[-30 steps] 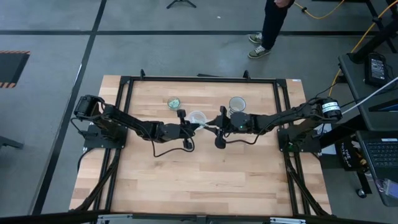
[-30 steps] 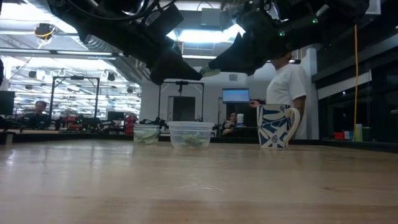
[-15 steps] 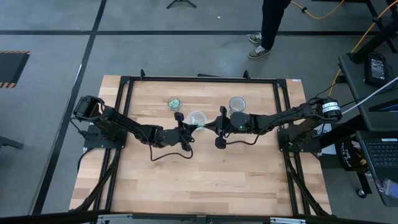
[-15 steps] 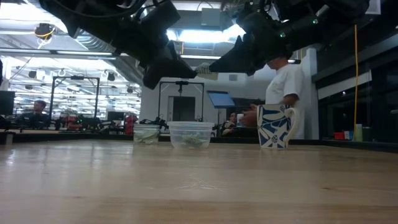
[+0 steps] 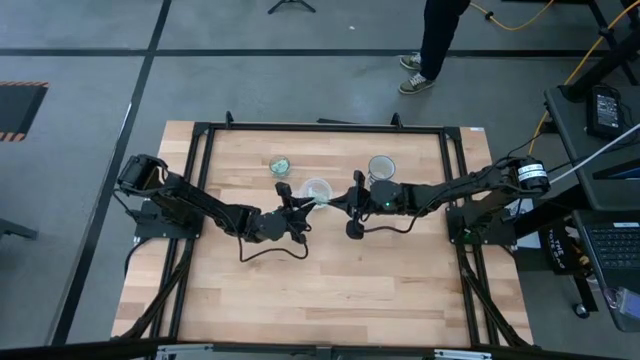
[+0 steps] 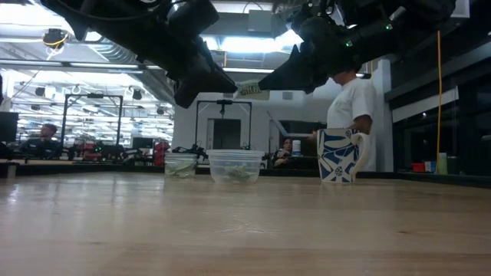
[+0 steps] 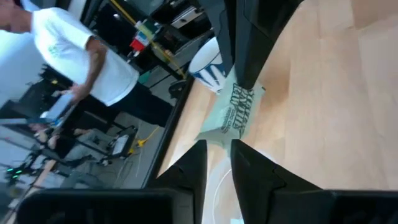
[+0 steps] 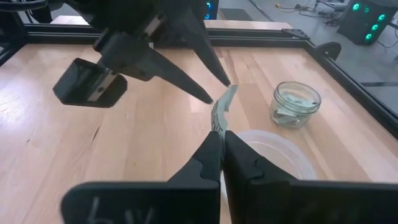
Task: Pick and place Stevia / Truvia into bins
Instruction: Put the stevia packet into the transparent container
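One pale green and white sachet (image 8: 222,106) hangs in the air between my two grippers, high over the table (image 6: 253,90), by the wide whitish cup (image 5: 316,189). My right gripper (image 8: 222,134) is shut on it, coming from the table's right. My left gripper (image 7: 217,146) is open, and its fingertips stand either side of the sachet's free end (image 7: 211,138); I cannot tell whether they touch it. The little clear cup (image 8: 296,104) holds several sachets, and the wide cup (image 6: 234,165) holds some too. My right gripper pinches the sachet's right-hand end (image 8: 219,124) between its two fingers, reaching about level from the table's right. The sachet is lifted clear of the table and sticks out past the fingertips toward my left gripper.
A blue-and-white mug (image 5: 381,168) stands right of the wide cup, toward the far edge. A black frame (image 5: 320,127) runs round the table. The wooden top (image 5: 330,280) on the near side is bare. A person (image 6: 354,103) stands beyond the far edge.
My left gripper has drawn back a little toward the table's left and risen slightly, so its tips have come away from the middle of the sachet to its free end. The sachet has passed from my left gripper to my right gripper, which has shut on it and otherwise kept still.
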`<state>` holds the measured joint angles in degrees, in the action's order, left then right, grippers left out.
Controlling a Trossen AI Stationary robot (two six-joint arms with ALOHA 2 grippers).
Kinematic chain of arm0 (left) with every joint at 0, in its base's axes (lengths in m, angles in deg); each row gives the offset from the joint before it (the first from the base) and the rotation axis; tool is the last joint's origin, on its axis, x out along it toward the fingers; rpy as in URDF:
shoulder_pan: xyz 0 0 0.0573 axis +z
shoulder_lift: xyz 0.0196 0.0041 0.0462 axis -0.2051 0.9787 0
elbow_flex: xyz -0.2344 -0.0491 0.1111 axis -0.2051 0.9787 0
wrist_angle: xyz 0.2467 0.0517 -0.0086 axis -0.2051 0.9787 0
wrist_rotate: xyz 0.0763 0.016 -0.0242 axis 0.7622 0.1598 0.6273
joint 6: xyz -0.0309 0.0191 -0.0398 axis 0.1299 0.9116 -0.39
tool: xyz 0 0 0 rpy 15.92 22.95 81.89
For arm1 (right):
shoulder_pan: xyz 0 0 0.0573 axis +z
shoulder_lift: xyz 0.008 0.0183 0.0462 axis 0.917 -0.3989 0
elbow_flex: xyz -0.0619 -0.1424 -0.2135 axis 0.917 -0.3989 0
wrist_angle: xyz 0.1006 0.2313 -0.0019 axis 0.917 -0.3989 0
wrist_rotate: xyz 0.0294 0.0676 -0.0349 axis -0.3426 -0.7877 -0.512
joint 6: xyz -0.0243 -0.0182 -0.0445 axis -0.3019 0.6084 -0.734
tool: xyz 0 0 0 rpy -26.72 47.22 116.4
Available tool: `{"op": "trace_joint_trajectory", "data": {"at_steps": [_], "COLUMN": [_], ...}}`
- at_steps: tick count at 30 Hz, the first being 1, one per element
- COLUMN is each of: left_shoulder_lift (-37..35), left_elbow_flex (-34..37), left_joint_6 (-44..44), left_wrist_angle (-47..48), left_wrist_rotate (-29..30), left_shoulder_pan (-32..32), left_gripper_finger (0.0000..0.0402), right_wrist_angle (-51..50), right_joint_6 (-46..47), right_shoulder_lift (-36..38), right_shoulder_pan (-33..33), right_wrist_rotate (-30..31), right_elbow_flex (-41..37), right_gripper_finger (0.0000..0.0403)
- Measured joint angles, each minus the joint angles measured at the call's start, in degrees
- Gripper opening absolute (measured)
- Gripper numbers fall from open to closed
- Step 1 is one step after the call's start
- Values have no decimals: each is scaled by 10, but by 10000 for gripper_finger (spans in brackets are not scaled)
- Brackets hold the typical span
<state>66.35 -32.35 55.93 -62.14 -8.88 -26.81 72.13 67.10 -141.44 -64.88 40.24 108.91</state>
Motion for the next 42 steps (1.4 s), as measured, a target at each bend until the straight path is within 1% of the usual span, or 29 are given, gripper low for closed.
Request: {"op": "trace_joint_trajectory", "data": {"at_steps": [3, 7, 9, 12, 17, 19, 22, 25, 29, 33, 39, 42], "left_shoulder_lift": [-5, -21, -30, -47, -68, -76, -84, -88, -88, -88, -88, -88], "left_elbow_flex": [0, 0, 0, 0, 0, 0, 0, 0, 0, 0, 0, 0], "left_joint_6": [0, 0, -2, -22, -61, -83, -114, -140, -152, -161, -176, -183], "left_wrist_angle": [9, 24, 43, 67, 117, 140, 171, 196, 210, 218, 224, 224], "left_wrist_rotate": [24, 17, -2, -53, -133, -155, -179, -196, -198, -210, -208, -208], "left_shoulder_pan": [-12, -25, -30, -33, -17, -10, 2, 9, 12, 12, 12, 12], "left_gripper_finger": [75, 73, 68, 59, 41, 28, 6, 3, 1, 3, 2, 2], "right_wrist_angle": [-1, -11, -17, -15, 11, 8, 5, -37, -98, -104, -103, -103], "right_joint_6": [-10, -11, -11, -5, 4, 2, 0, -13, -13, -13, -14, -32], "right_shoulder_lift": [0, 0, 0, -12, -68, -97, -133, -162, -188, -199, -198, -198], "right_shoulder_pan": [0, 0, -4, -19, -54, -66, -76, -77, -78, -78, -78, -78], "right_wrist_rotate": [0, 0, 0, 1, 0, -7, -40, -46, -45, -45, -45, -45], "right_elbow_flex": [0, 0, 0, 0, 1, 16, 51, 87, 130, 145, 145, 145], "right_gripper_finger": [0, 0, 0, 0, 0, 0, 0, 0, 0, 5, 29, 43]}}
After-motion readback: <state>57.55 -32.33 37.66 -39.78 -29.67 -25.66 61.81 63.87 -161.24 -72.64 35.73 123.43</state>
